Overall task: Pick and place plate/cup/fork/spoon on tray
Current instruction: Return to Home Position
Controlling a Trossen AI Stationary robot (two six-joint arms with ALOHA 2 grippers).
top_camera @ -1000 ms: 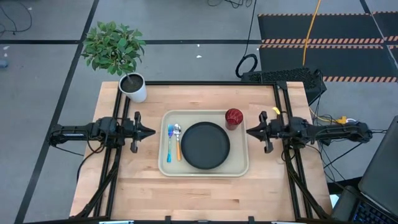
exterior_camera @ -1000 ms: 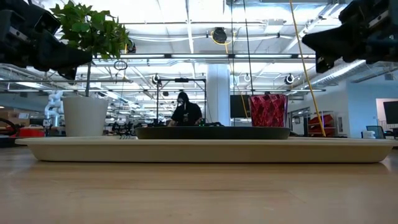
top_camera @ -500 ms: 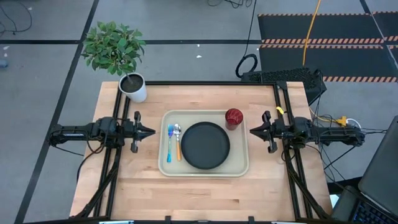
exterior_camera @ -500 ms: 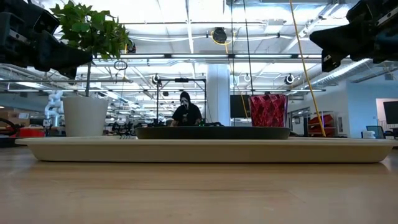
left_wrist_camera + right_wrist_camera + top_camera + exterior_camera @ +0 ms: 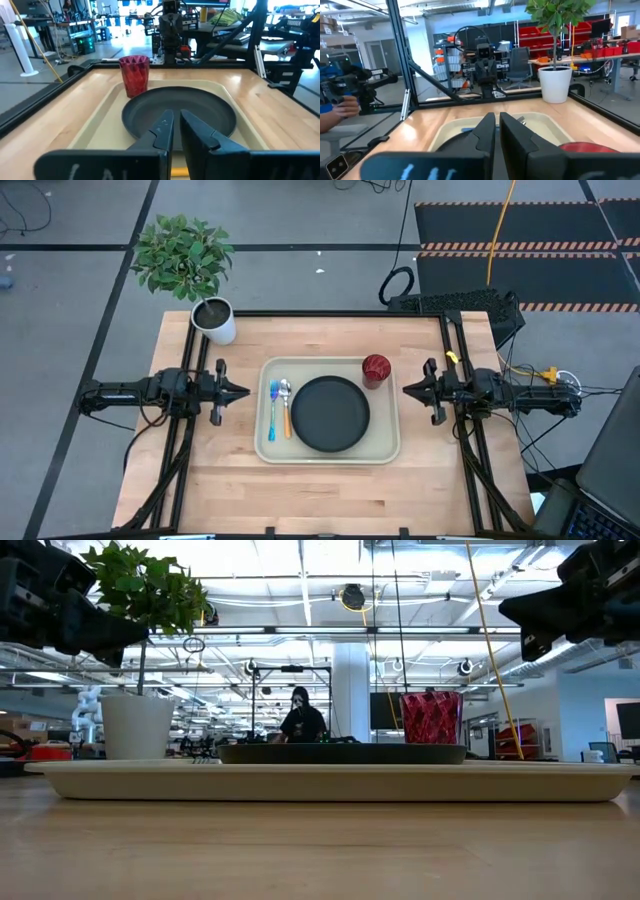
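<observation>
Wooden bench (image 5: 330,500), workshop hall beyond. Closed and empty, the left pincer (image 5: 243,391) sits at 9 o'clock of the tray (image 5: 385,448); the right pincer (image 5: 405,390), also closed and empty, at 3 o'clock. On the tray: the plate (image 5: 330,413) centrally, the cup (image 5: 376,368) at its 1 o'clock, the spoon (image 5: 286,406) and fork (image 5: 273,408) at its 9 o'clock. Step in hand: return to home; placing appears complete. Next move: keep both arms clear of the rim
</observation>
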